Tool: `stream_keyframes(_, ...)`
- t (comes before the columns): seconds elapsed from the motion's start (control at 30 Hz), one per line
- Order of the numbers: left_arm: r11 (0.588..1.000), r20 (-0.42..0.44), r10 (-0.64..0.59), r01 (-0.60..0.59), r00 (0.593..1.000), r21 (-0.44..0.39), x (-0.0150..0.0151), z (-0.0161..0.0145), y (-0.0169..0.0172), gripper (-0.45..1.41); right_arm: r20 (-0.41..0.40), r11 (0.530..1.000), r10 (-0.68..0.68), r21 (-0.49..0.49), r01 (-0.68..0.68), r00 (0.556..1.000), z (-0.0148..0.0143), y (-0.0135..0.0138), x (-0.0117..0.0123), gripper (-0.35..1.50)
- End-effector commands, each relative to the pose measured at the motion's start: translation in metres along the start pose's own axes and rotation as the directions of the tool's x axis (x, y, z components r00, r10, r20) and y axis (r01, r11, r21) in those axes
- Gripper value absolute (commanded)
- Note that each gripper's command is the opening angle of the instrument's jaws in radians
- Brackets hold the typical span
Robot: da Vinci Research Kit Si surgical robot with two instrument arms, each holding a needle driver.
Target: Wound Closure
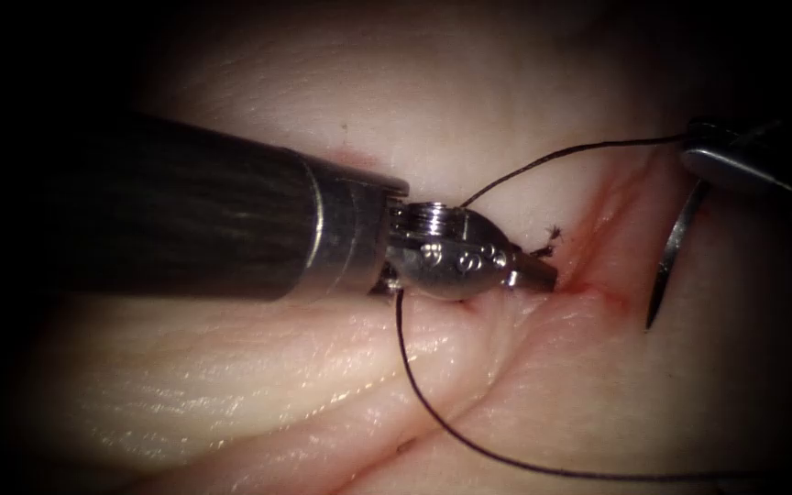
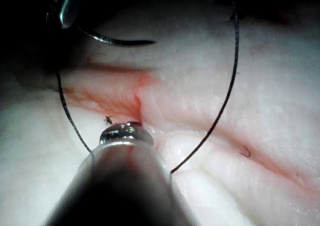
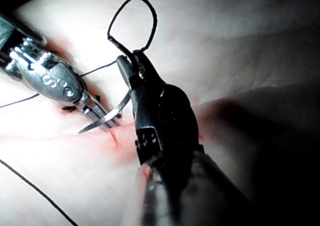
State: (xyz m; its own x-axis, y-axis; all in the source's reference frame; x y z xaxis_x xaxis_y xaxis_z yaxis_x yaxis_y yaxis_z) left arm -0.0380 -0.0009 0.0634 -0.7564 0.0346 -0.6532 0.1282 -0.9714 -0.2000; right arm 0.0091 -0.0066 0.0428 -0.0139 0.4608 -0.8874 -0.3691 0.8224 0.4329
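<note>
My right tool [image 1: 706,154] comes in on the right of the cut [image 1: 618,197], jaws shut on the curved needle [image 1: 669,252] near its thread end. The needle hangs over the right side of the cut, point down and out of the tissue [image 1: 469,82]. It also shows as a dark arc [image 2: 120,41] and beside my right jaws [image 3: 131,68]. My left tool [image 1: 538,273] lies across the left side with jaws shut, tips against the cut's left lip, holding nothing I can see. Dark thread [image 1: 433,403] runs from the needle end behind the left tool, then toward the lower right.
A short frayed cut end of thread [image 1: 548,240] sticks up beside the left tool's tip. Red fluid [image 1: 588,291] lines the cut's edges. The thread forms a loop [image 3: 150,15] beyond the right tool. The left tool's thick dark shaft [image 1: 185,220] covers the tissue's left side.
</note>
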Motion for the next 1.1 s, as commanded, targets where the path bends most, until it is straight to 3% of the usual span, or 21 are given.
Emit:
stream_keyframes(0.03,1.000,0.006,-0.010,0.010,1.000,0.002,-0.0001,0.0006,-0.0003,-0.28,-0.005,1.000,-0.023,-0.002,0.023,1.000,0.0011,0.0002,-0.0008,-0.35)
stream_keyframes(0.23,1.000,0.012,-0.017,0.017,1.000,0.002,-0.0013,0.0000,0.0003,-0.23,-0.003,0.989,-0.146,-0.011,0.146,0.989,0.0031,-0.0004,-0.0029,-0.35)
stream_keyframes(0.43,0.999,0.026,-0.026,0.025,0.999,0.019,-0.0022,-0.0014,0.0010,-0.23,-0.008,0.943,-0.334,-0.010,0.334,0.943,0.0059,-0.0008,-0.0056,-0.35)
stream_keyframes(0.7,0.998,0.041,-0.053,0.052,0.998,0.031,-0.0022,-0.0018,0.0022,-0.16,-0.016,0.881,-0.473,-0.018,0.473,0.881,0.0059,-0.0006,-0.0070,-0.35)
stream_keyframes(1.1,0.997,0.042,-0.069,0.068,0.997,0.036,-0.0013,-0.0019,0.0026,-0.11,0.068,0.775,-0.632,0.028,0.631,0.772,0.0057,-0.0019,-0.0091,-0.35)
